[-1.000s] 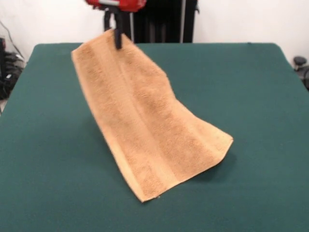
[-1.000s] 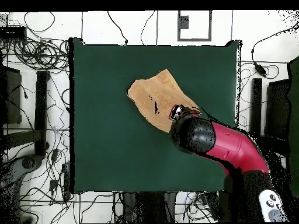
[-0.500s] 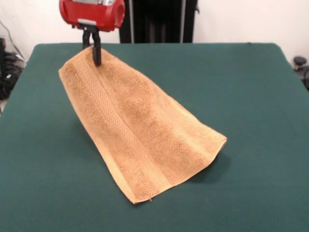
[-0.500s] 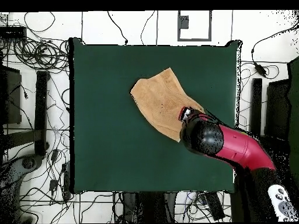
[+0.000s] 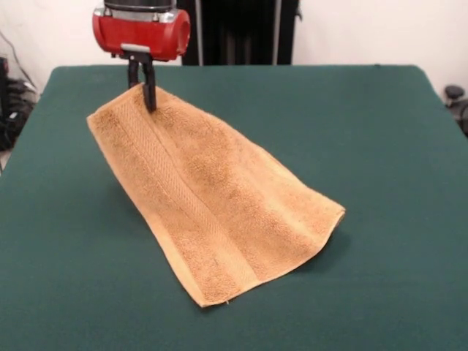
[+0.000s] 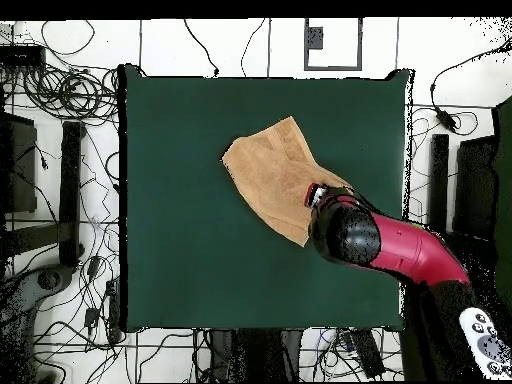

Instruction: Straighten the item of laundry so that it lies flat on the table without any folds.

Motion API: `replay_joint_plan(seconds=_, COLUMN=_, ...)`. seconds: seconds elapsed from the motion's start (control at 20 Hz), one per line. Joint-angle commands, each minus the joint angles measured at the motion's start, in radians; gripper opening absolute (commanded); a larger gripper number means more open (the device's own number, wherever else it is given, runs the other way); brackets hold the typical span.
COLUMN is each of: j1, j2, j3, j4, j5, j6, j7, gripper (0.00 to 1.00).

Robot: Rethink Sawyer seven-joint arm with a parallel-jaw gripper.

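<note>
Orange-tan towel (image 5: 219, 201) (unmarked) pinched at raised corner by gripper (image 5: 144, 88); rest on table (image 5: 395, 146).

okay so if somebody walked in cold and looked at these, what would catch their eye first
The orange-tan towel would: it slopes up off the green table, one end lifted at the far left of the front view and the other resting on the cloth. At that raised edge the tool, under the red arm, is pinching it.

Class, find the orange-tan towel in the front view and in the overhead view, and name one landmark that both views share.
Front view: the towel slopes from upper left, under the gripper, down to lower centre.
Overhead view: the towel lies right of centre, above the red arm.
Shared landmark: the green table.
</note>
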Motion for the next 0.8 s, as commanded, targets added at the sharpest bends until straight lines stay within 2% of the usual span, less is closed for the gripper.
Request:
replay_joint_plan(seconds=0.05, j1=-0.050, j2=0.091, j3=0.154, j4=0.032, j5=-0.116, j6=-0.058, j7=-0.099, gripper=0.00)
replay_joint_plan(seconds=0.35, j1=-0.136, j2=0.128, j3=0.185, j4=-0.002, j5=-0.227, j6=-0.069, j7=-0.132, gripper=0.00)
replay_joint_plan(seconds=0.65, j1=-0.207, j2=0.155, j3=0.261, j4=-0.098, j5=-0.311, j6=0.012, j7=-0.232, gripper=0.00)
replay_joint_plan(seconds=0.8, j1=-0.234, j2=0.165, j3=0.296, j4=-0.120, j5=-0.340, j6=0.033, j7=-0.236, gripper=0.00)
